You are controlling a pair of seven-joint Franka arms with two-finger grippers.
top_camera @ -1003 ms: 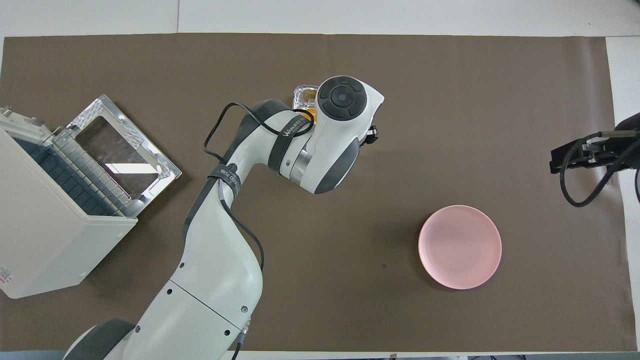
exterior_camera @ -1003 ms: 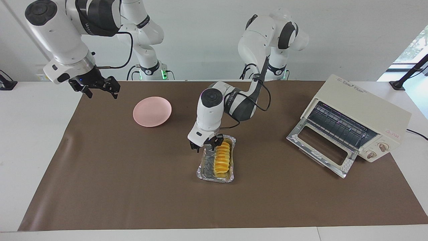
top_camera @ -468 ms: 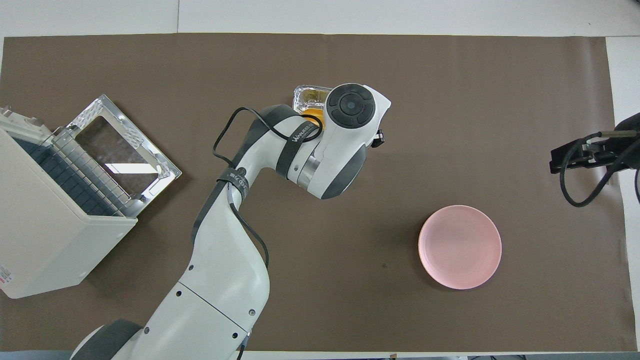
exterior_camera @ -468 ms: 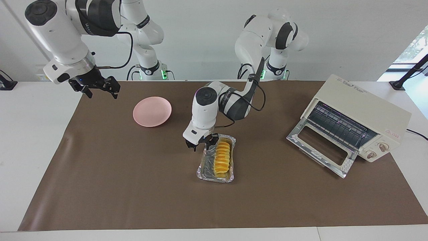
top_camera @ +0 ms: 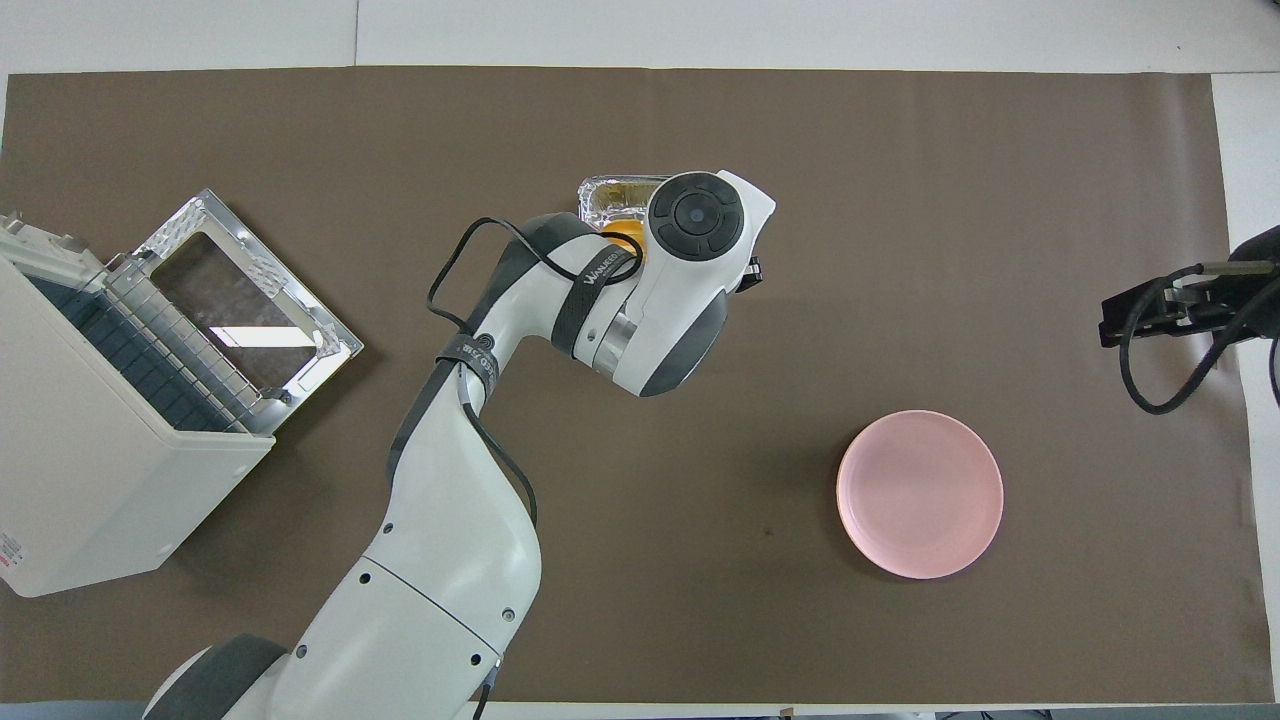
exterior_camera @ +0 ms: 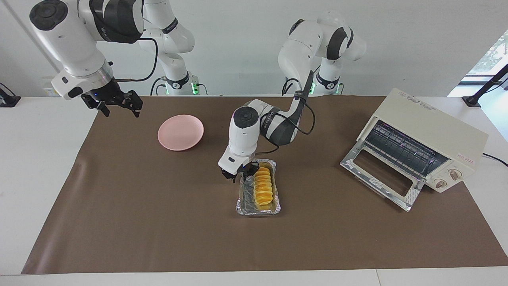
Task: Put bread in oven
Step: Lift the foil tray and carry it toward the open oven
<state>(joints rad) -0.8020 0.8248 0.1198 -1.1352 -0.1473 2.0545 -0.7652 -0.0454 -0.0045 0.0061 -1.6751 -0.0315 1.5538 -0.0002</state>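
The bread (exterior_camera: pixel 263 186), a ridged yellow-orange loaf, lies in a crinkled foil tray (exterior_camera: pixel 246 200) at mid-table. My left gripper (exterior_camera: pixel 237 174) is down at the tray's corner nearest the robots, on the side toward the right arm's end, touching its rim and beside the loaf's end. In the overhead view the left wrist covers the gripper, and only a bit of bread (top_camera: pixel 622 240) and tray (top_camera: pixel 612 192) shows. The cream oven (exterior_camera: pixel 432 127) stands at the left arm's end with its door (exterior_camera: pixel 381 174) dropped open. My right gripper (exterior_camera: pixel 118 105) waits open in the air over the mat's edge.
A pink plate (exterior_camera: pixel 180 132) sits nearer to the robots than the tray, toward the right arm's end. The oven's open door lies flat on the brown mat (exterior_camera: pixel 158 222). The right gripper (top_camera: pixel 1110 325) shows at the overhead view's edge.
The left gripper has stayed by the tray's corner and narrowed. The tray has swung a little, its farther end moving toward the left arm's end. The right arm has stayed still.
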